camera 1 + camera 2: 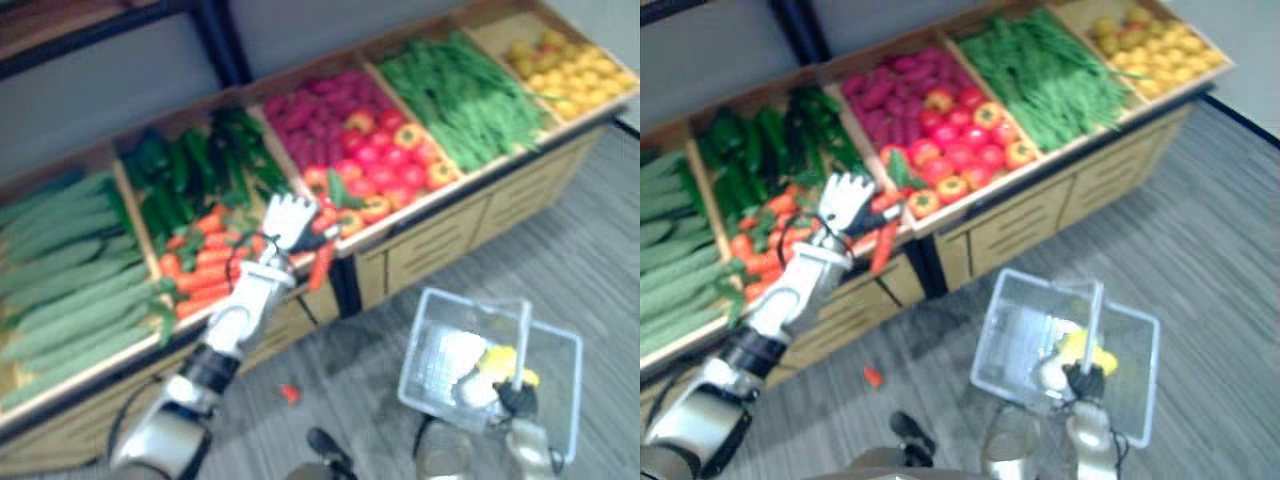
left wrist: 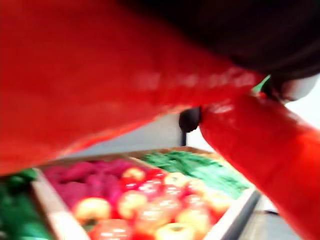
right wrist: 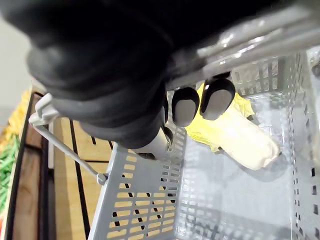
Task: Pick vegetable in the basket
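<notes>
Fingers of the left hand point(image 1: 290, 222) are clamped on two orange-red carrots point(image 1: 321, 266). The carrots hang from the hand at the front edge of the wooden produce stand point(image 1: 430, 240), just off centre toward 10 o'clock in the head view, by the bin point(image 1: 205, 265) of similar red vegetables. At 4 o'clock the right hand point(image 1: 515, 398) has its fingers point(image 3: 217, 97) curled round the handle point(image 3: 260, 42) of a grey plastic basket point(image 1: 440, 330), where a pale yellow vegetable point(image 3: 240, 137) lies. A small red scrap point(image 1: 289, 393) lies on the floor at 6 o'clock.
</notes>
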Controlling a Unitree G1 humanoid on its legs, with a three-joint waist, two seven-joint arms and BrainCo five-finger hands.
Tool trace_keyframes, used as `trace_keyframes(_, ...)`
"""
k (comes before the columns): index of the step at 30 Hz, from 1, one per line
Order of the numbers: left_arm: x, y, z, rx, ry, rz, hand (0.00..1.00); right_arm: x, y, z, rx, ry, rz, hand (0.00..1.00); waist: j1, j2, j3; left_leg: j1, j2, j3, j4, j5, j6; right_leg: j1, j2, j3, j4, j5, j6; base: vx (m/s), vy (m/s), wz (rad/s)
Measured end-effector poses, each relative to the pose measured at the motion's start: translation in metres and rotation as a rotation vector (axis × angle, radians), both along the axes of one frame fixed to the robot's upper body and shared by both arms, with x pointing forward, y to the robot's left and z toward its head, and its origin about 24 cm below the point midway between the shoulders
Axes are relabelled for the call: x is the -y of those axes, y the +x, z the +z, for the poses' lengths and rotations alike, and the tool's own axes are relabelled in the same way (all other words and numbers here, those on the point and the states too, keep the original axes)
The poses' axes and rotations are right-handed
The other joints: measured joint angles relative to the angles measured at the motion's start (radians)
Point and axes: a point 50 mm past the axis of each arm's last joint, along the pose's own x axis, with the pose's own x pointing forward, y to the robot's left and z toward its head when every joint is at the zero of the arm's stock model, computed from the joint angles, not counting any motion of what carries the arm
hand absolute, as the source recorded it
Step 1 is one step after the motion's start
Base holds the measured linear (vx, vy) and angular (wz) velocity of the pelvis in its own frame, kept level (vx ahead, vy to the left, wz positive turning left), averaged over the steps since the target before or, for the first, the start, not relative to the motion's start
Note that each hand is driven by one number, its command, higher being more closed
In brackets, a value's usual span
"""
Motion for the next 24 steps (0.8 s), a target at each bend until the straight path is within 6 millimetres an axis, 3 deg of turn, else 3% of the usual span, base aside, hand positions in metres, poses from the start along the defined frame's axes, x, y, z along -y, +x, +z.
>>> trace_keyframes(1, 0.001, -0.006, -0.005, -0.018, -0.05, -0.003, 1.0, -0.006, 0.002, 0.0, -0.001, 0.007, 0.023, 1.0, 0.012, -0.014, -0.008, 0.006, 0.007, 0.039, 0.016, -0.001, -0.01, -0.002, -0.011, -0.023, -0.003, 0.022, 0.034, 0.02, -0.062, -1.91)
trace_keyframes(2, 0.001, -0.014, -0.018, -0.07, -0.136, 0.005, 1.0, -0.019, 0.005, 0.001, 0.01, 0.026, 0.066, 1.0, 0.029, -0.025, -0.015, 0.013, 0.048, 0.103, 0.091, -0.032, -0.038, -0.013, 0.024, -0.004, -0.048, 0.082, 0.127, 0.09, -0.194, -1.88)
trace_keyframes(4, 0.007, -0.025, -0.039, -0.159, -0.24, 0.018, 1.0, -0.031, 0.011, 0.008, 0.038, 0.02, 0.134, 1.0, 0.031, -0.016, -0.017, 0.037, 0.146, 0.188, 0.225, -0.104, -0.06, -0.012, 0.102, 0.062, -0.102, 0.093, 0.157, 0.12, -0.256, -1.73)
trace_keyframes(5, 0.014, -0.032, -0.051, -0.206, -0.3, 0.015, 1.0, -0.036, 0.011, 0.01, 0.045, 0.014, 0.169, 1.0, 0.029, -0.006, -0.019, 0.055, 0.226, 0.225, 0.339, -0.153, -0.061, -0.016, 0.149, 0.113, -0.109, 0.086, 0.161, 0.09, -0.256, -1.54)
trace_keyframes(6, 0.023, -0.038, -0.062, -0.257, -0.371, 0.006, 1.0, -0.037, 0.007, 0.009, 0.039, 0.009, 0.191, 1.0, 0.03, 0.006, -0.025, 0.062, 0.312, 0.215, 0.467, -0.183, -0.031, -0.021, 0.198, 0.167, -0.115, 0.053, 0.152, 0.07, -0.241, -1.51)
trace_keyframes(7, 0.026, -0.042, -0.067, -0.283, -0.407, 0.003, 1.0, -0.037, 0.005, 0.009, 0.036, 0.007, 0.203, 1.0, 0.03, 0.012, -0.027, 0.058, 0.361, 0.186, 0.541, -0.182, -0.021, -0.022, 0.223, 0.192, -0.115, 0.045, 0.15, 0.07, -0.211, -1.58)
trace_keyframes(8, 0.029, -0.049, -0.078, -0.332, -0.474, 0.006, 1.0, -0.038, 0.004, 0.009, 0.03, 0.002, 0.231, 1.0, 0.033, 0.028, -0.028, 0.044, 0.448, 0.086, 0.674, -0.153, 0.025, -0.018, 0.281, 0.241, -0.118, 0.037, 0.137, 0.08, -0.179, -1.68)
trace_keyframes(9, 0.028, -0.059, -0.09, -0.387, -0.54, 0.022, 1.0, -0.041, 0.002, 0.007, 0.021, 0.007, 0.251, 1.0, 0.034, 0.044, -0.031, -0.002, 0.49, -0.082, 0.775, -0.088, 0.098, -0.003, 0.338, 0.301, -0.142, 0.037, 0.126, 0.09, -0.16, -1.74)
trace_keyframes(10, 0.027, -0.064, -0.096, -0.415, -0.575, 0.035, 1.0, -0.044, 0.002, 0.007, 0.018, 0.01, 0.263, 1.0, 0.036, 0.051, -0.035, -0.027, 0.484, -0.184, 0.813, -0.057, 0.09, 0.005, 0.358, 0.331, -0.158, 0.04, 0.12, 0.11, -0.076, -1.77)
trace_keyframes(11, 0.027, -0.073, -0.106, -0.461, -0.636, 0.059, 1.0, -0.044, 0.002, 0.007, 0.015, 0.002, 0.284, 1.0, 0.041, 0.063, -0.042, -0.073, 0.421, -0.348, 0.85, -0.131, -0.008, 0.007, 0.381, 0.39, -0.187, 0.042, 0.116, 0.16, -0.005, -1.71)
trace_keyframes(12, 0.028, -0.079, -0.111, -0.486, -0.688, 0.07, 1.0, -0.047, 0.002, 0.007, 0.014, 0.001, 0.297, 1.0, 0.056, 0.071, -0.046, -0.107, 0.327, -0.45, 0.844, -0.211, -0.025, 0.008, 0.392, 0.447, -0.208, 0.051, 0.101, 0.18, 0.026, -1.66)
trace_keyframes(15, 0.033, -0.091, -0.12, -0.521, -0.842, 0.088, 1.0, -0.06, 0.002, 0.005, -0.005, 0.022, 0.337, 1.0, 0.093, 0.064, -0.041, -0.147, 0.157, -0.553, 0.748, -0.338, -0.021, 0.046, 0.421, 0.566, -0.242, 0.066, 0.079, 0.23, 0.032, -1.37)
trace_keyframes(16, 0.035, -0.097, -0.124, -0.546, -0.932, 0.098, 1.0, -0.068, 0.005, 0.005, -0.002, 0.027, 0.368, 1.0, 0.112, 0.054, -0.036, -0.163, 0.067, -0.636, 0.637, -0.355, -0.033, 0.059, 0.428, 0.637, -0.242, 0.066, 0.08, 0.14, 0.063, -1.18)
trace_keyframes(17, 0.036, -0.098, -0.125, -0.55, -0.944, 0.099, 1.0, -0.07, 0.006, 0.006, -0.001, 0.027, 0.377, 1.0, 0.115, 0.054, -0.036, -0.169, 0.049, -0.66, 0.61, -0.354, -0.036, 0.059, 0.43, 0.653, -0.243, 0.067, 0.08, 0.16, 0.099, -1.5)
trace_keyframes(19, 0.032, -0.105, -0.13, -0.571, -1.029, 0.12, 1.0, -0.086, 0.018, 0.012, 0.033, 0.028, 0.453, 1.0, 0.143, 0.065, -0.038, -0.184, -0.066, -0.845, 0.371, -0.314, -0.066, 0.055, 0.452, 0.796, -0.256, 0.076, 0.096, 0.16, 0.169, -1.8)
trace_keyframes(21, 0.032, -0.107, -0.132, -0.583, -1.077, 0.127, 1.0, -0.091, 0.023, 0.015, 0.05, 0.028, 0.475, 1.0, 0.145, 0.08, -0.043, -0.187, -0.07, -0.889, 0.324, -0.243, -0.086, 0.052, 0.477, 0.848, -0.263, 0.084, 0.113, 0.16, 0.178, -1.43)
trace_keyframes(22, 0.032, -0.108, -0.133, -0.591, -1.127, 0.132, 1.0, -0.099, 0.028, 0.019, 0.071, 0.038, 0.493, 1.0, 0.145, 0.082, -0.053, -0.166, -0.075, -0.862, 0.324, -0.229, -0.059, 0.063, 0.483, 0.906, -0.277, 0.097, 0.14, 0.17, 0.161, -1.16)
trace_keyframes(24, 0.033, -0.103, -0.127, -0.576, -1.166, 0.112, 1.0, -0.103, 0.031, 0.023, 0.094, 0.045, 0.5, 1.0, 0.143, 0.054, -0.048, -0.149, -0.08, -0.802, 0.314, -0.231, -0.035, 0.058, 0.472, 0.95, -0.286, 0.105, 0.175, 0.23, 0.214, -0.91)
